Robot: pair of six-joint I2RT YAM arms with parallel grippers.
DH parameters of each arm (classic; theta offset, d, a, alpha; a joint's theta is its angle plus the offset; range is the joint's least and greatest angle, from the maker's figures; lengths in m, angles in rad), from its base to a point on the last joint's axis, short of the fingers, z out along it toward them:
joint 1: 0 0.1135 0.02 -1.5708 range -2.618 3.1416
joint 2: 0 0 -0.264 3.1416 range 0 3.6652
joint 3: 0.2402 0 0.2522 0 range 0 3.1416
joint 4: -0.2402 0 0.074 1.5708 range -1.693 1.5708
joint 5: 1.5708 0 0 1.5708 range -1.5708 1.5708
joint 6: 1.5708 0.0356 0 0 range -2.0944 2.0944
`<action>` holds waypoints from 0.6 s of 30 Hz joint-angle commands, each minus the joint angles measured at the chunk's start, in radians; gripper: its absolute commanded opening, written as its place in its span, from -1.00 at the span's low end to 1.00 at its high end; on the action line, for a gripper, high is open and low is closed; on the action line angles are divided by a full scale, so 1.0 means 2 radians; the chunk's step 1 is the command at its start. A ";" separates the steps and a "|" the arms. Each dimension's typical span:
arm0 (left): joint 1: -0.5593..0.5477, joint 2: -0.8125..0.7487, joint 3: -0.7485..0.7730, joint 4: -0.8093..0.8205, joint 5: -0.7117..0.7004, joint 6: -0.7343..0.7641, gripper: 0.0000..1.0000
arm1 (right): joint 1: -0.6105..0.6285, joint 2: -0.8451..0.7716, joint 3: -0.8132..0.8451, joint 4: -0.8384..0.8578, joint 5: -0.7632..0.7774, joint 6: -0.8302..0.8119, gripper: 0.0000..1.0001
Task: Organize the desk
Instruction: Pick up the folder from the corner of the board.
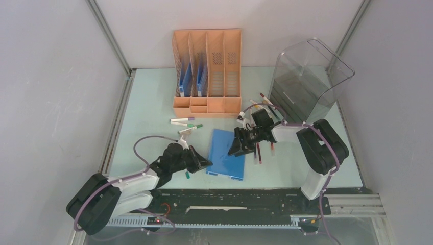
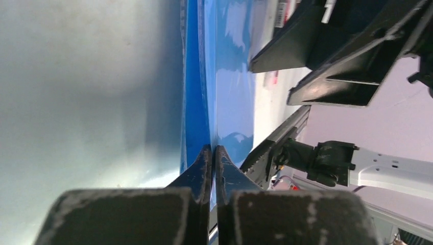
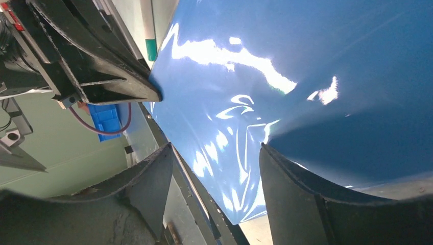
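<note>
On the pale green desk (image 1: 148, 102) lies a flat blue folder (image 1: 225, 153), near the front middle. My left gripper (image 1: 205, 164) sits at its left edge. In the left wrist view its fingers (image 2: 204, 166) are pressed together on the thin edge of the blue folder (image 2: 232, 87), so it is shut on it. My right gripper (image 1: 238, 148) is at the folder's right edge and stands open. In the right wrist view the glossy folder (image 3: 286, 71) fills the gap between its spread fingertips (image 3: 283, 178), which do not pinch it.
An orange file rack (image 1: 207, 69) with blue folders in two slots stands at the back. A clear smoky bin (image 1: 306, 79) is at the back right. Pens (image 1: 186, 121) lie in front of the rack, more markers (image 1: 258, 152) by the right gripper, and a green-capped one (image 1: 187, 174) by the left.
</note>
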 commanded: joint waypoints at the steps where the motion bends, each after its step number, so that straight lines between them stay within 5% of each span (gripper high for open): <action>1: 0.003 -0.003 0.008 0.059 0.007 -0.009 -1.00 | 0.005 -0.003 0.022 -0.011 -0.022 -0.018 0.40; 5: 0.003 -0.030 0.037 0.010 0.004 0.056 -1.00 | -0.001 -0.020 0.078 -0.093 -0.070 -0.115 0.51; 10: 0.003 -0.079 0.119 -0.157 -0.033 0.194 -1.00 | -0.022 -0.060 0.157 -0.299 -0.124 -0.355 0.67; 18: 0.002 -0.051 0.267 -0.328 -0.049 0.355 -1.00 | -0.025 -0.139 0.230 -0.495 -0.096 -0.607 0.79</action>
